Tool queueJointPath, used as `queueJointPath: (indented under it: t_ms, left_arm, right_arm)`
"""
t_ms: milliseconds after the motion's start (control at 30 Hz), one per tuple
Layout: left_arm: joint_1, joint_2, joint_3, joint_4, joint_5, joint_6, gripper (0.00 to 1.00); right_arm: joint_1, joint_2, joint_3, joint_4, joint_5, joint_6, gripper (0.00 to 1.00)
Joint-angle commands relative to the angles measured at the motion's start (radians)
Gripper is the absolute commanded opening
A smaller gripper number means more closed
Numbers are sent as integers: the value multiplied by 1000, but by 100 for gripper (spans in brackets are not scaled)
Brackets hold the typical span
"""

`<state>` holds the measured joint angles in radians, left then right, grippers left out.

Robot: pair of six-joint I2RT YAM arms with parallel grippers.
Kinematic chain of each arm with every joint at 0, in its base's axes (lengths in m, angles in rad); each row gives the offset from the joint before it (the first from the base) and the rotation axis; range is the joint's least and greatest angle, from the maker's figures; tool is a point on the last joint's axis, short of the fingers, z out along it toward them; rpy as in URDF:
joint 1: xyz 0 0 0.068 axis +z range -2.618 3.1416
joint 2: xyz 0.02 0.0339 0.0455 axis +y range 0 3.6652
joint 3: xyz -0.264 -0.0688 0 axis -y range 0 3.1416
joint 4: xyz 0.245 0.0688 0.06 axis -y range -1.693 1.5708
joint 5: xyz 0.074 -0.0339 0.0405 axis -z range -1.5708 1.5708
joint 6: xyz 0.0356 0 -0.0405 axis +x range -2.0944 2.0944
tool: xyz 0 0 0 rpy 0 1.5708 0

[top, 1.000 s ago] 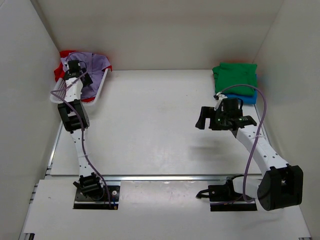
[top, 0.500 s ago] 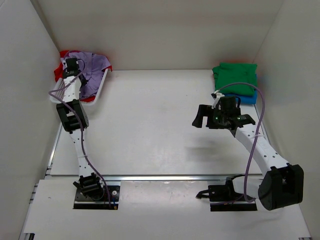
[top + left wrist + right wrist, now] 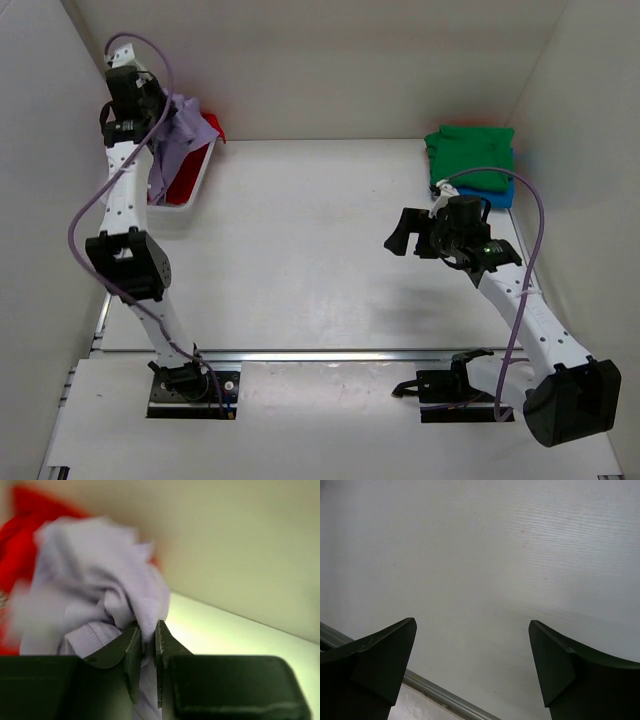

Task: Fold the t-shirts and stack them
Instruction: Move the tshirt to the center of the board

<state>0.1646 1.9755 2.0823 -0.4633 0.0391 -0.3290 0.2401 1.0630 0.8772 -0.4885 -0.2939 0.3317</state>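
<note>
My left gripper (image 3: 150,108) is raised high at the back left, shut on the lavender t-shirt (image 3: 178,132), which hangs from it above the basket. In the left wrist view the pale purple cloth (image 3: 105,605) is pinched between the two fingers, my left gripper (image 3: 148,632) closed tight on a fold. The red t-shirt (image 3: 188,182) lies in the white basket (image 3: 196,194) under it. A folded green t-shirt (image 3: 470,155) rests on a blue one (image 3: 492,196) at the back right. My right gripper (image 3: 404,240) hovers open over the bare table, nothing between its fingers (image 3: 387,655).
White walls close in the table on the left, back and right. A metal rail (image 3: 330,354) runs along the table's near edge, also seen as the rail (image 3: 440,695) in the right wrist view. Purple cables loop off both arms.
My left gripper shut on the lavender t-shirt in the basket and rose, lifting the shirt up and back. The right arm shifted slightly, gripper still open.
</note>
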Motion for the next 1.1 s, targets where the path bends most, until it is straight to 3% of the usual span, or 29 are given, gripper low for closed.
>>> queueJointPath:
  t_ms: [0, 133, 233, 300, 433, 500, 567, 633, 733, 800, 933, 1067]
  left_arm:
    - [-202, -312, -71, 218, 232, -22, 0]
    - [-321, -420, 31, 182, 321, -80, 0]
    - [-306, -481, -51, 328, 517, -304, 0]
    - [-294, -521, -135, 368, 533, -351, 0]
    - [-320, -610, -411, 327, 505, -306, 0]
    - [-307, -674, -624, 389, 533, -350, 0]
    - [-295, -737, -933, 481, 555, -402, 1]
    - [-274, -759, -1128, 477, 573, -400, 37]
    - [-196, -733, -1405, 485, 648, -383, 69]
    - [-172, -742, -1467, 463, 651, -369, 75]
    - [-256, -787, -1472, 309, 489, -285, 75]
    - [-307, -855, -1496, 209, 458, -277, 74]
  right_arm:
    - [8, -47, -56, 66, -5, 30, 93]
    - [16, -81, -96, 76, 7, 26, 97]
    - [-1, -115, -112, 77, 4, 17, 97]
    - [-7, -139, -122, 76, -1, 18, 97]
    - [-41, -207, -156, 65, -16, 12, 97]
    - [-64, -225, -165, 38, -17, -2, 97]
    - [-96, -235, -181, 34, -40, -14, 97]
    - [-119, -253, -187, 27, -48, -20, 97]
    - [-137, -247, -198, 21, -50, -36, 98]
    - [-130, -232, -201, 16, -41, -43, 100]
    - [-73, -161, -207, 34, -59, -46, 99]
    - [108, -74, -205, 77, -25, -2, 99]
